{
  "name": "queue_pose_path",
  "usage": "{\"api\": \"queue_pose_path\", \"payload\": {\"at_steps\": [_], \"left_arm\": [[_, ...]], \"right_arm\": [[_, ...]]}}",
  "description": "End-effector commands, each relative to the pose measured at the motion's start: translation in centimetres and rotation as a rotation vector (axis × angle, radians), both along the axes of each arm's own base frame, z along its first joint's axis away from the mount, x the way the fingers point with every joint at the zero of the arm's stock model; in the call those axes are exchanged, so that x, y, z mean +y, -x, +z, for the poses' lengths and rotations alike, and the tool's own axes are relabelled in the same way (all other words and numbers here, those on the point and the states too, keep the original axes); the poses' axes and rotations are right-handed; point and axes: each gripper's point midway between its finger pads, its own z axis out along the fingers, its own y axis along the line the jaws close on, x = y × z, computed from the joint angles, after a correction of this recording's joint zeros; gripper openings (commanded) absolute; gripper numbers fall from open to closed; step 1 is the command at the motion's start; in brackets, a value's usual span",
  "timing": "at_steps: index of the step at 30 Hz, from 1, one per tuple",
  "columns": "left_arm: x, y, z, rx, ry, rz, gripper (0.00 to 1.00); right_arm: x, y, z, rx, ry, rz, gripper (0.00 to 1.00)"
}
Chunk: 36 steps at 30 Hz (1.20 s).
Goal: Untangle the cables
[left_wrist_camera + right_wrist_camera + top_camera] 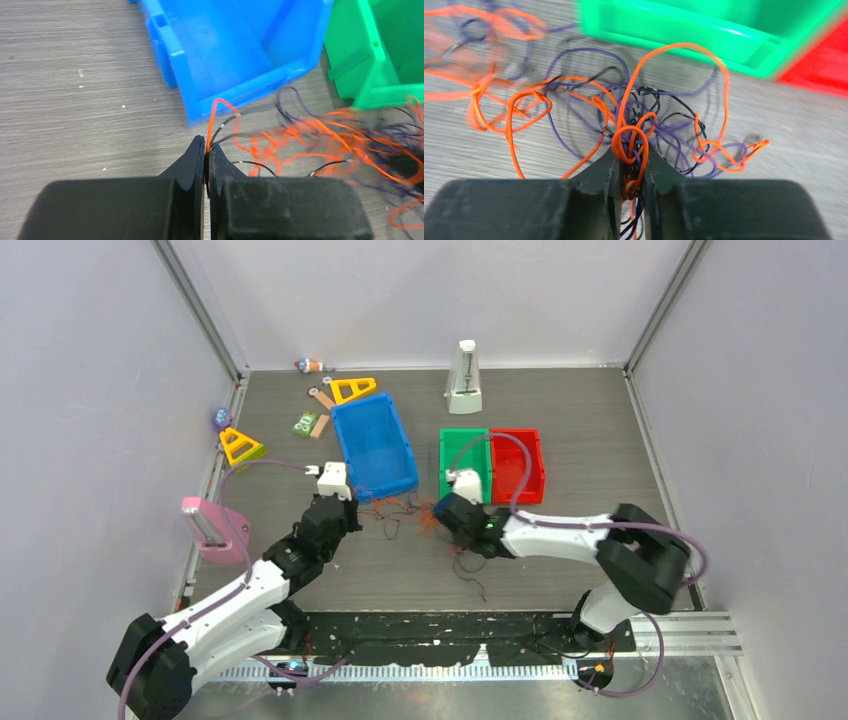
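The cables (420, 512) lie as a tangle of thin orange, purple and black strands on the table in front of the blue and green bins. My left gripper (352, 515) is at the tangle's left end. In the left wrist view it (207, 150) is shut on an orange strand and a black strand, and the rest of the cables (320, 135) spread blurred to the right. My right gripper (440, 508) is at the tangle's right end. In the right wrist view its jaws (630, 150) are pressed onto a knotted bunch of cables (574, 100), with loops fanning out ahead.
A blue bin (345, 450), a green bin (446, 465) and a red bin (538, 465) stand just behind the tangle. A white metronome-like object (464, 378), yellow triangles (352, 390) and small toys sit at the back. A pink object (210, 530) is at the left.
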Motion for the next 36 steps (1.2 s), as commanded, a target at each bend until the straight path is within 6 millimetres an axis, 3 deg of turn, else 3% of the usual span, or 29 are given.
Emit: {"api": "queue_pose_path", "payload": {"at_steps": [1,3,7,9,15,18,20,23,26,30,36], "left_arm": [[3.6,-0.5,1.3,-0.067,0.005,0.207,0.00],[4.8,-0.3,1.1,-0.066,-0.001,0.279,0.00],[7.0,0.1,0.8,-0.049,-0.034,0.403,0.00],[7.9,0.2,0.7,-0.043,-0.050,0.455,0.00],[11.4,1.4,0.9,-0.038,-0.086,0.665,0.00],[11.8,1.6,0.9,-0.039,-0.085,0.690,0.00],[11.3,1.5,0.8,-0.035,-0.067,0.662,0.00],[7.6,0.0,1.3,-0.048,-0.039,0.434,0.00],[3.9,-0.4,1.8,-0.074,0.005,0.203,0.00],[2.1,-0.2,1.9,-0.093,0.033,0.085,0.02],[-3.1,0.6,2.3,-0.100,0.085,-0.210,0.46]], "right_arm": [[-7.4,0.0,1.5,-0.062,-0.062,-0.240,0.15],[-10.2,0.6,1.3,-0.048,-0.093,-0.304,0.10],[-16.1,1.6,1.4,-0.076,-0.125,-0.486,0.08],[-18.3,1.8,2.4,-0.126,-0.151,-0.581,0.08],[-23.1,2.7,5.1,-0.258,-0.229,-0.810,0.08],[-24.5,2.9,6.5,-0.323,-0.249,-0.861,0.08],[-24.3,2.6,7.4,-0.344,-0.219,-0.788,0.09],[-20.3,1.2,8.9,-0.326,-0.293,-0.550,0.13],[-16.3,1.1,9.7,-0.284,-0.359,-0.309,0.14],[-14.7,1.0,10.2,-0.277,-0.404,-0.240,0.14],[-10.5,1.5,11.0,-0.246,-0.507,-0.020,0.14]]}}
